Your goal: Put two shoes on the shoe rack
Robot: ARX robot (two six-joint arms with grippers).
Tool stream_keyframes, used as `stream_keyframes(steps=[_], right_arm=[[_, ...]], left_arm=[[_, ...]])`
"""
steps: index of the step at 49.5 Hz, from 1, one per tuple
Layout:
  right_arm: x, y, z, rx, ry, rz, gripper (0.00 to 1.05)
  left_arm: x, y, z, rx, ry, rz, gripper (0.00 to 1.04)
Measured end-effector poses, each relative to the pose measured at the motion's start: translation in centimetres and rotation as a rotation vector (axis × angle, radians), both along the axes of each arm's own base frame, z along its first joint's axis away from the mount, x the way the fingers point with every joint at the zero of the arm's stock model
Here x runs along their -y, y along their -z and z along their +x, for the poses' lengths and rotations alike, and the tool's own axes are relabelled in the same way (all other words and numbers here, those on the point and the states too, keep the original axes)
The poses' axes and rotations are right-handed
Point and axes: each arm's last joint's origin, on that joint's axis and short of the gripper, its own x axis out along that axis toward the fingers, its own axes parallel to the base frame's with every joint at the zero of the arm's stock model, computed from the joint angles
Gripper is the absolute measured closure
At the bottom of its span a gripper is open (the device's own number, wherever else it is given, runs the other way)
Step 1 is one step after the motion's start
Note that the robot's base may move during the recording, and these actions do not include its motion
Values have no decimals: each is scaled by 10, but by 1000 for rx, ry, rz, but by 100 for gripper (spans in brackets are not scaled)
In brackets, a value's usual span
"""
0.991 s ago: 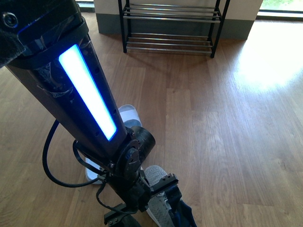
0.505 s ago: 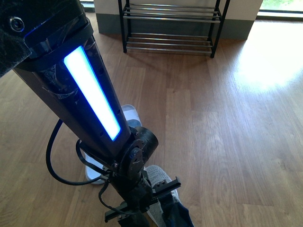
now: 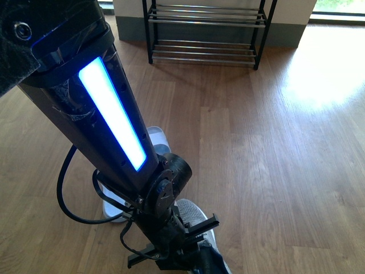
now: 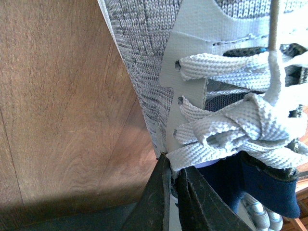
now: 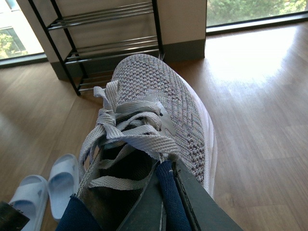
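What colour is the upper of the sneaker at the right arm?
Mottled grey knit sneaker; shows best in the right wrist view.

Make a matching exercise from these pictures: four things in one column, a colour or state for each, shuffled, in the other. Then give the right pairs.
Things:
1. shoe rack
2. slippers
3. light strip
4. shoe

Descriptions:
A. glowing blue-white
B. pale, lying on the floor
C. black frame, chrome rods
D. grey knit, laced

Pairs: 1-C, 2-B, 3-A, 4-D
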Motion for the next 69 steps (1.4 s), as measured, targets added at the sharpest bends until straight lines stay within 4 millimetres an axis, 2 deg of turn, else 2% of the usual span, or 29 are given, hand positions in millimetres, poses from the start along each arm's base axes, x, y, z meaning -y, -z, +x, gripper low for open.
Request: stream_keyframes(steps=[8, 14, 23, 29, 32, 38, 41, 46, 56, 69], right_arm=[[0, 0, 0, 0, 0, 0, 103], [0, 0, 0, 0, 0, 0, 103], [0, 0, 0, 0, 0, 0, 103], [0, 0, 0, 0, 0, 0, 103], [0, 0, 0, 0, 0, 0, 103], [0, 0, 0, 0, 0, 0, 103], [0, 0, 0, 0, 0, 0, 103], [0, 0, 0, 0, 0, 0, 103], [0, 0, 0, 0, 0, 0, 103], [0, 0, 0, 0, 0, 0, 103]], left_arm=[[-2, -7, 0, 38, -6, 43, 103], [-4, -28, 12, 100, -27, 71, 103], [-8, -81, 27, 234, -49, 119, 103], [-21, -124, 29, 346, -53, 154, 103], [-32, -147, 29, 424, -48, 198, 103], [-66, -194, 25, 564, -78, 281, 103], [-87, -220, 18, 636, -115, 342, 103], [-103, -246, 2, 716, -135, 412, 103], [-121, -286, -34, 836, -153, 506, 103], [-138, -351, -77, 1029, -217, 590, 103]])
